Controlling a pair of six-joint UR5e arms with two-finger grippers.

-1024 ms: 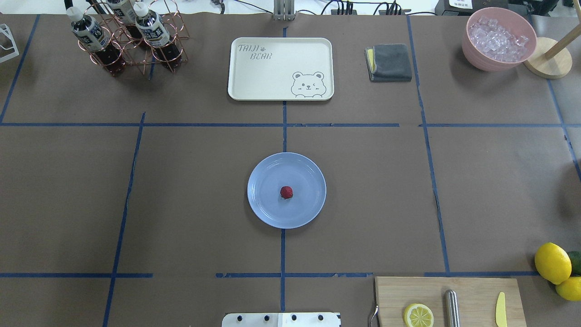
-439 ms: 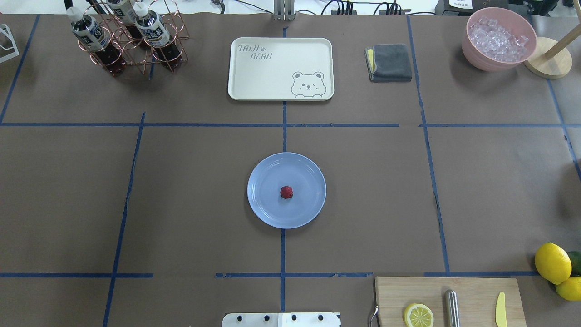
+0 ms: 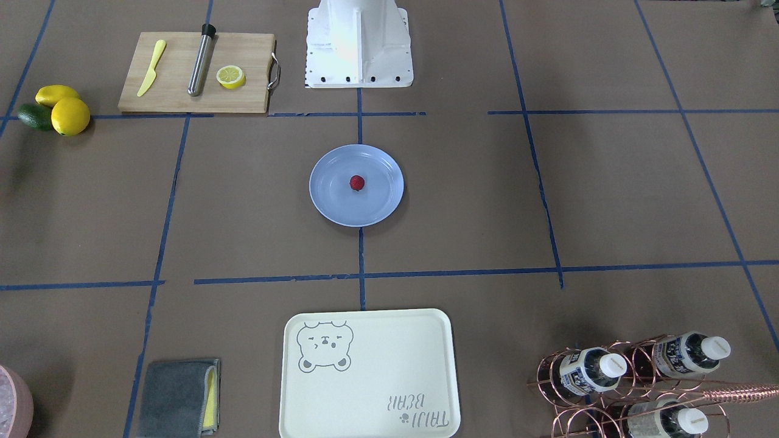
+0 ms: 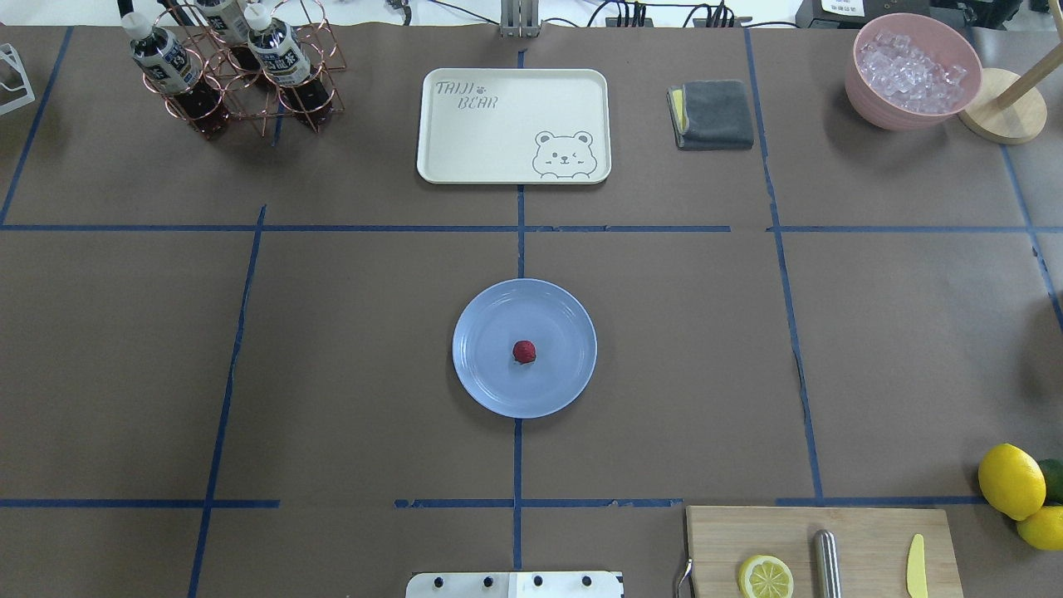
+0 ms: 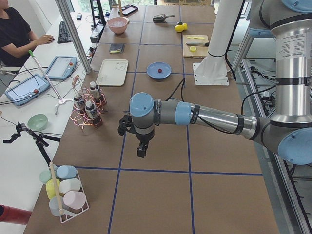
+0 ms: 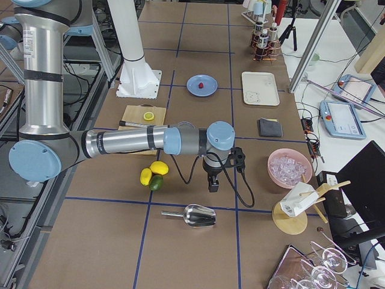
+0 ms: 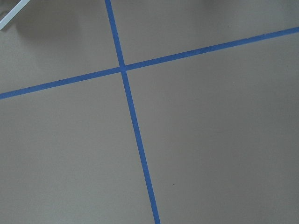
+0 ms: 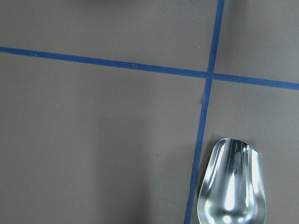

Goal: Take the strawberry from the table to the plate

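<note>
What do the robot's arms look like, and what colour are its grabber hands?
The left arm and the right arm match: shiny silver tubes joined by fat grey joints with round light-blue caps. The left gripper and the right gripper are small and black, and a thin black cable loops to each.

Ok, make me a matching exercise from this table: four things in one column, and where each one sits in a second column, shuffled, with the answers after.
Column one:
1. strawberry
2. lemon half
3. bottles
4. ice cubes

Column two:
A. in the pink bowl
B. on the cutting board
C. on the plate
D. in the copper wire rack

Pairs: 1-C, 2-B, 3-D, 4-A.
</note>
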